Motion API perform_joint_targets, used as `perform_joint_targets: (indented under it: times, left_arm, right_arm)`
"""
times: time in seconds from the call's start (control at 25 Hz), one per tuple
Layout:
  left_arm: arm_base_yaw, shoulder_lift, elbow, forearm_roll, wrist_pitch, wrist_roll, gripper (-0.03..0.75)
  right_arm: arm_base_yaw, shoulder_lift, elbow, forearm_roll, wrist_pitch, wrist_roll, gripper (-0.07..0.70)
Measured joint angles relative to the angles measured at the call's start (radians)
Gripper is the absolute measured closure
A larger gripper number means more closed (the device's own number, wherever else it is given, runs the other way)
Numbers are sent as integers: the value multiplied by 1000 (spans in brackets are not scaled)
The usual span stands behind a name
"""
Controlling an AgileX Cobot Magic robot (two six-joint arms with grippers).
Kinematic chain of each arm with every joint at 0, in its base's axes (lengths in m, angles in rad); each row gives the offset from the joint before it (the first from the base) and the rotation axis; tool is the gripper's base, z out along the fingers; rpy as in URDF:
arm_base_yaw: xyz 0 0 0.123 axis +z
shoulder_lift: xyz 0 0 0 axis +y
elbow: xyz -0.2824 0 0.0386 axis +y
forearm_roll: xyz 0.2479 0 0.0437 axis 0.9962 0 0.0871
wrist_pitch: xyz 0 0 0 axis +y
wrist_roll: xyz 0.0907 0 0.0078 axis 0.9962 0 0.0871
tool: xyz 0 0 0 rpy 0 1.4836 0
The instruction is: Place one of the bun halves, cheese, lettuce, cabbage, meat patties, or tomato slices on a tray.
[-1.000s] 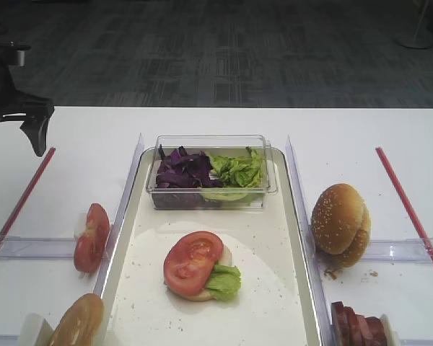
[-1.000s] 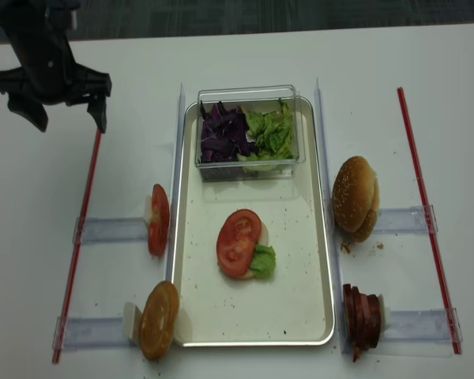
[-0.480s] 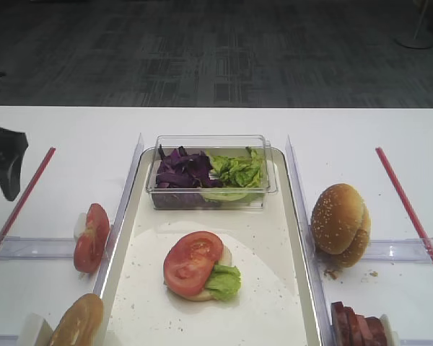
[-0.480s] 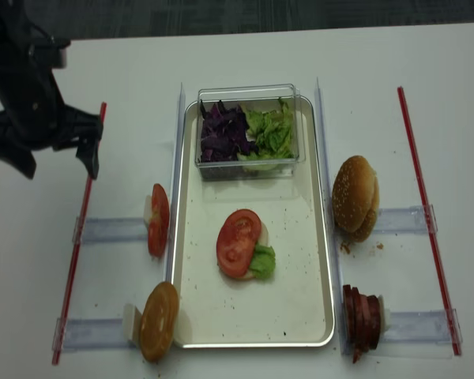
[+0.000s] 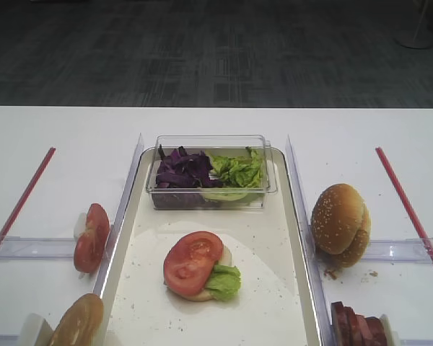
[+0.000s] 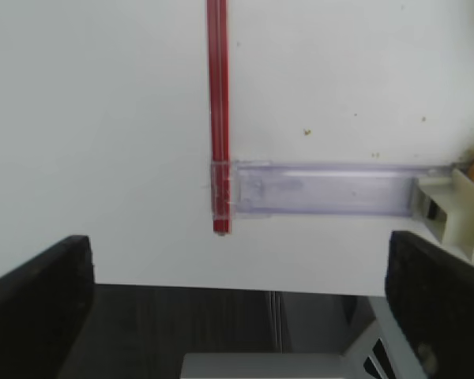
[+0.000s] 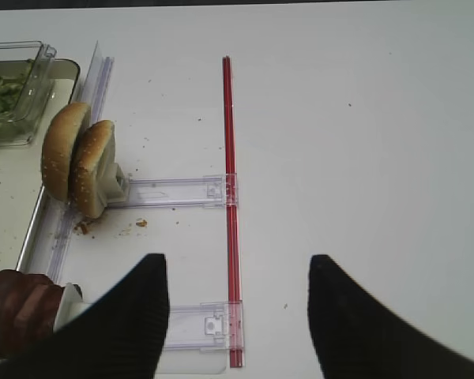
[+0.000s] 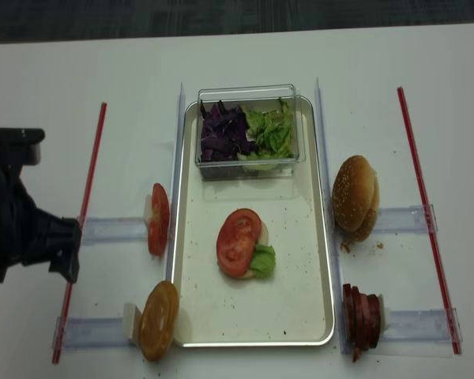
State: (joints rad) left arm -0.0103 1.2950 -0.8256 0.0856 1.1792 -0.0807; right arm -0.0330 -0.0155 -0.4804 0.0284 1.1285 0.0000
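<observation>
On the cream tray point(image 5: 274, 238) lies a tomato slice point(image 5: 191, 261) on a pale bun half, with a lettuce leaf point(image 5: 222, 281) beside it. More tomato slices point(image 8: 158, 219) stand left of the tray, above a bun half point(image 8: 158, 319). Sesame bun halves point(image 5: 339, 223) and meat patties point(image 8: 363, 317) stand to the right. Cabbage point(image 5: 182, 170) and lettuce point(image 5: 238, 171) fill the clear box. Cheese is out of view. My left gripper point(image 8: 31, 268) hangs open and empty over the table's left side. My right gripper point(image 7: 237, 312) is open and empty away from the patties point(image 7: 20, 312).
Red strips point(image 8: 83, 209) point(image 8: 426, 221) run along both sides of the work area. Clear plastic rails point(image 6: 324, 189) point(image 7: 178, 191) hold the stacked food. The clear box point(image 8: 249, 130) sits at the tray's far end. The table's left side lies under my left gripper.
My left gripper has moved from the far left of the table toward the front edge, leaving the first high view. It stayed open. The food has not moved.
</observation>
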Motion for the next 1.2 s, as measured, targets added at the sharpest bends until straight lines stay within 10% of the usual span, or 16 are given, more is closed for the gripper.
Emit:
perform_joint_targets:
  times: [0.6,1.2]
  left_arm:
    - [5,-599,313,-40,-34,0,26]
    - [5,-1136,326,-11,-15,7,26]
  right_arm:
    - [0,0,0,0,0,0,204]
    - [0,0,0,0,0,0,204]
